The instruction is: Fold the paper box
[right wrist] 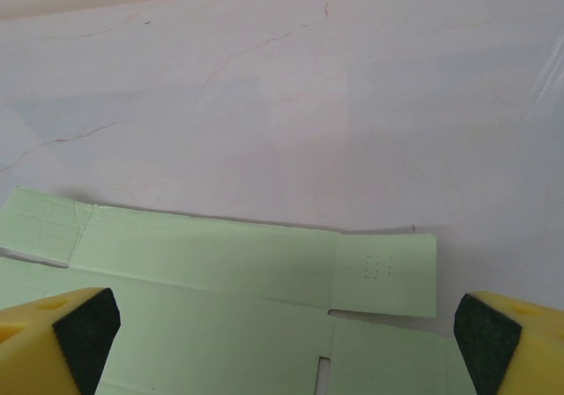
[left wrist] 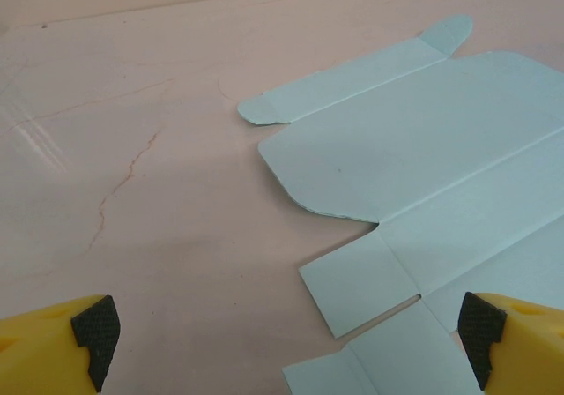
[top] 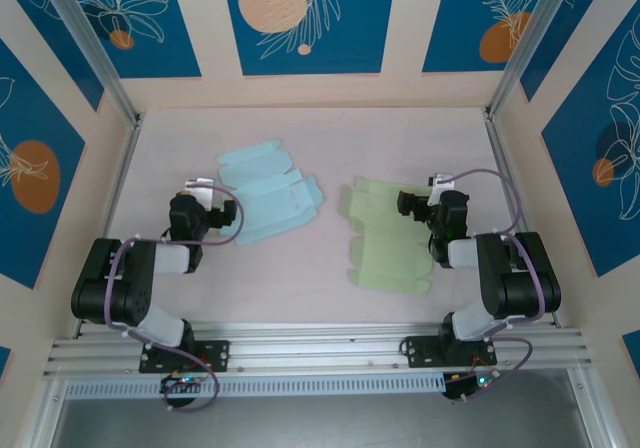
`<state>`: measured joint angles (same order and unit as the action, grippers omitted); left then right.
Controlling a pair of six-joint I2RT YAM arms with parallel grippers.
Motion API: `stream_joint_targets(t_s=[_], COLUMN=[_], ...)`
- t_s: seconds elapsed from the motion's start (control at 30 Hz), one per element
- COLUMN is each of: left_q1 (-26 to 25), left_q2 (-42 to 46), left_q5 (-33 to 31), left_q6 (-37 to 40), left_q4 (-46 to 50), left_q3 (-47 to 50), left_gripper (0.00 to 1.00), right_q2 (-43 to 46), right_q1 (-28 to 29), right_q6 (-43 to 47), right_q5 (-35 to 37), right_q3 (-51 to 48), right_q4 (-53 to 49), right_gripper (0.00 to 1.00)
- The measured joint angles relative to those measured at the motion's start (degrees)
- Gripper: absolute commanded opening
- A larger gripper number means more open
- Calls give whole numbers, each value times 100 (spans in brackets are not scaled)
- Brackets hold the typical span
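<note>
Left jaws and right jaws are gaping fully, holding nothing. Ahead, the blue blank (top: 270, 193) and green blank (top: 385, 233) are lying flat and apart on the worktop (top: 300, 288). Wrist views are revealing fine crack-like lines (left wrist: 115, 183) on it, unseen from above.

You see a pale blue paper box (top: 268, 193) and a pale green paper box (top: 385, 238). The green one has tiny dotted marks on one flap. Your table (top: 300, 278) is pinkish white with thin brown crack lines. The walls (top: 403, 28) are cream, with dark blue panels (top: 350, 28) that have orange circles and white leaf drawings. The left gripper (left wrist: 289, 333) has yellow fingers (left wrist: 35, 351) with black pads (left wrist: 97, 324), and the right gripper (right wrist: 286, 329) looks the same. The arms (top: 115, 278) are black with purple cables (top: 490, 174).
</note>
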<state>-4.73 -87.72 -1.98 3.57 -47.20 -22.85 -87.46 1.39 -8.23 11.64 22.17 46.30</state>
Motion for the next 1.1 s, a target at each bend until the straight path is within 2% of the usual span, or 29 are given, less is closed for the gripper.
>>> stream_joint_targets(t_s=[0.37,0.5,0.63,0.83,1.0,1.1], left_q1=[0,0,0,4,-188,-817], left_q2=[2,249,1062,2385,2439,2039], left_q5=[4,2,-33,-133,57,85], left_q6=[2,0,-96,-767,-1698,-2203], left_q4=[24,278,833,2041,2824,3012], left_q3=[-2,11,9,-317,-1034,-1397], left_gripper=[100,100,100,100,100,100], right_q2=[2,133,595,1303,1456,1467], right_q1=[0,0,-9,-299,-1064,-1504], right_q6=[0,-4,-79,-710,-1478,-1847], right_q5=[-2,20,138,361,186,-50], right_q3=[2,92,431,1222,1709,1753], right_q4=[-17,-334,-1147,-2750,-4140,-4791], right_gripper=[100,100,100,99,100,100])
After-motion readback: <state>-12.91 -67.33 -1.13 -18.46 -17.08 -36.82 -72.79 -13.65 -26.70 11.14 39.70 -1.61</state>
